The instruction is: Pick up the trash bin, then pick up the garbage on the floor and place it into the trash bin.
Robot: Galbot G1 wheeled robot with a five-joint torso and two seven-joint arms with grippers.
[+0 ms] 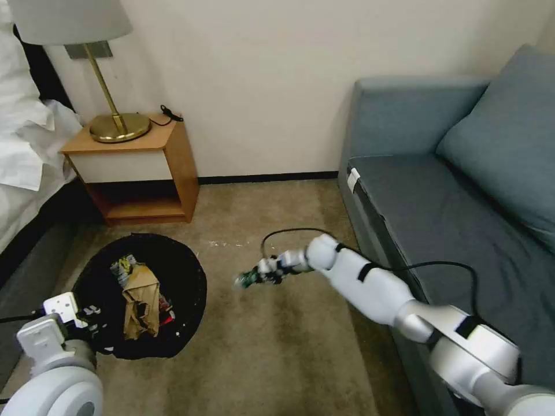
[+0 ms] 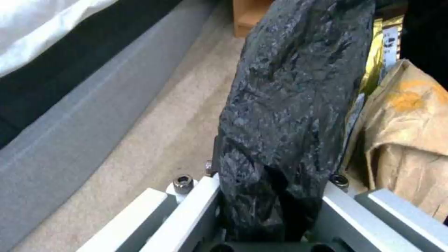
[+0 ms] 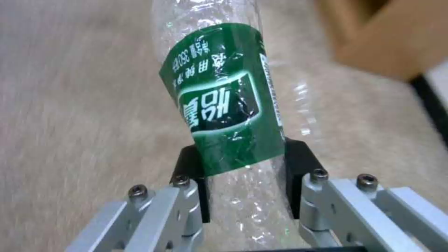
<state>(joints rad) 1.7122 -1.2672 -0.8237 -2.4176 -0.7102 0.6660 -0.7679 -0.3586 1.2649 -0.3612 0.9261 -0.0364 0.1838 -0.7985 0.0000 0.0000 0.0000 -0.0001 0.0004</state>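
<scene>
Bottle [image 3: 224, 105] in right gripper [image 3: 245, 182]

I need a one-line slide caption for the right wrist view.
Right claw shut on a clear bottle with a green label, held above the beige carpet.

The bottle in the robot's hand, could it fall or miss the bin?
It might. The right tool pinches the thin clear bottle low on its crinkled body, so it could slip or bend loose. The bottle is out over the carpet, well aside from the trash bin, so a drop now lands on the floor. The left tool holds the bin only by its bagged rim; the slick plastic could slide and tip the bin.
</scene>
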